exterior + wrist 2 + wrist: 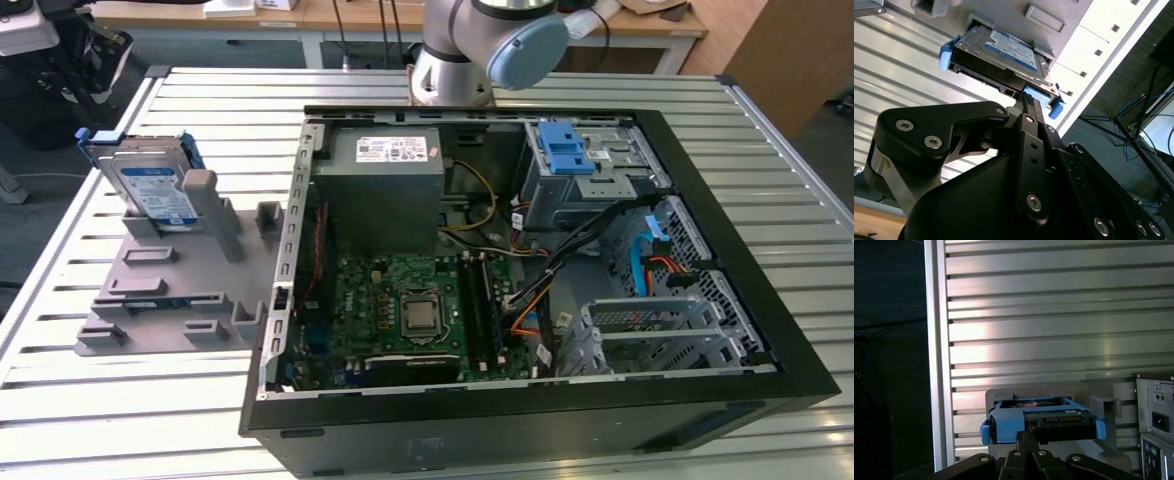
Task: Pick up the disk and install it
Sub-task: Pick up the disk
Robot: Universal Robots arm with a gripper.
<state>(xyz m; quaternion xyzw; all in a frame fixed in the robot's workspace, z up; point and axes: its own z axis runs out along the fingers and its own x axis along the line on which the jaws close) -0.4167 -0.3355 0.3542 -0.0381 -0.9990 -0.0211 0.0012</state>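
**A:** Where's the disk [147, 185]?

**B:** It stands on edge in the grey holder [174, 270] on the bench [134, 420], to the exterior view's left of the open computer case [534, 430].

**A:** And the gripper [1026, 432]?

**B:** In both wrist views it is clenched on nothing, with the fingers pressed together. It points at the disk's blue carrier and is clear of it.

The arm [451, 62] stands upright in the exterior view, a silver column bending at a blue-capped joint [529, 48]. In both wrist views the black hand [1026, 100] [1026, 433] points straight down, its two fingers [1030, 150] pressed flat together, tips meeting.
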